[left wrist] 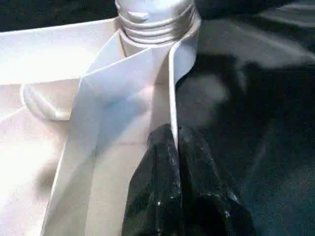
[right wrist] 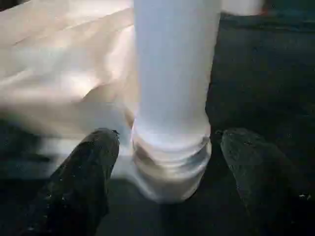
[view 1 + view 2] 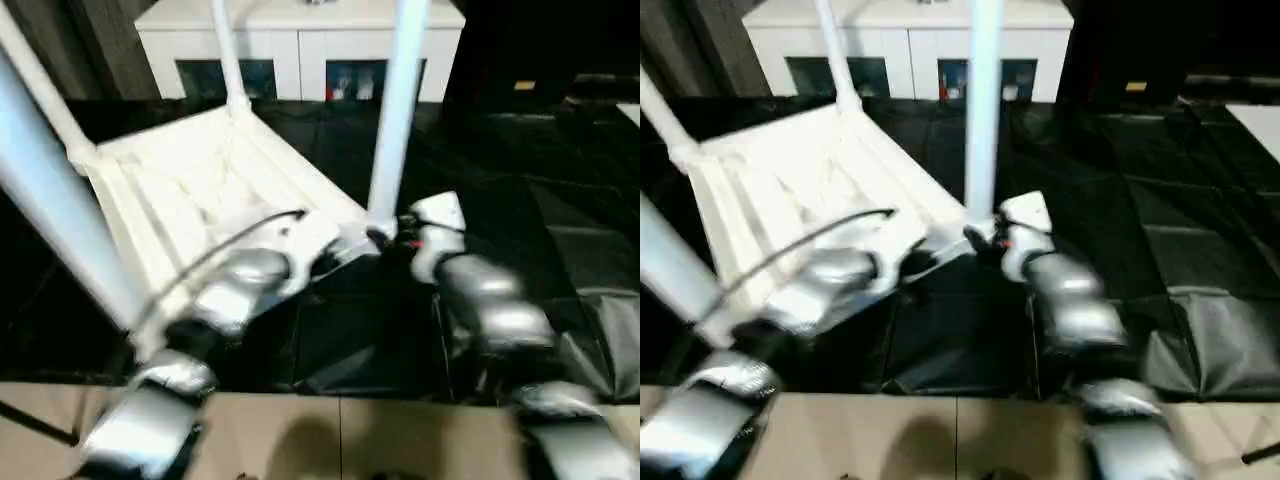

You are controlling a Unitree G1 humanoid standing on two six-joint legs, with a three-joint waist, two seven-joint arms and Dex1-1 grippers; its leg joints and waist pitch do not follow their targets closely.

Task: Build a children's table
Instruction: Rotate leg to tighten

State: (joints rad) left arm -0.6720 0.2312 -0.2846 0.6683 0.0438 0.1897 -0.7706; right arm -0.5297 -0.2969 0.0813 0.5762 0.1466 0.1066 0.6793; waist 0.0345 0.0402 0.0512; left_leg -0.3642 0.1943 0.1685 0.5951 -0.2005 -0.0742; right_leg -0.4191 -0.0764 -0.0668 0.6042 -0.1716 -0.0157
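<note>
Floor: black sheeting (image 3: 560, 230) covered the floor under the work, with a strip of bare tan floor (image 3: 330, 440) along its near edge and a white cabinet (image 3: 300, 40) at its far edge.
Tabletop: the white tabletop (image 3: 200, 190) lay upside down on the sheeting, left of centre, ribbed underside up, probably so the corner sockets faced up to take the legs.
Legs: four white legs stood up from its corners; two at the far side (image 3: 228, 60), one big and close at the near left (image 3: 50, 200), and one at the near right corner (image 3: 395, 110), where both arms were working.
Near right leg: its threaded foot (image 2: 170, 162) sat in the socket with several threads showing, so it looked not fully screwed home.
Left arm: the silver forearm reached up from the near left, wrist bent in toward that corner.
Left gripper (image 1: 174, 147): jaws pinched shut on the thin side wall of the tabletop just below the socket, seemingly to keep the top from turning.
Right arm: it came up from the near right, held low and level at the leg's base.
Right gripper (image 2: 170, 147): jaws wide apart, one finger (image 2: 83, 172) on each side of the threaded foot, neither seen touching, holding nothing.
</note>
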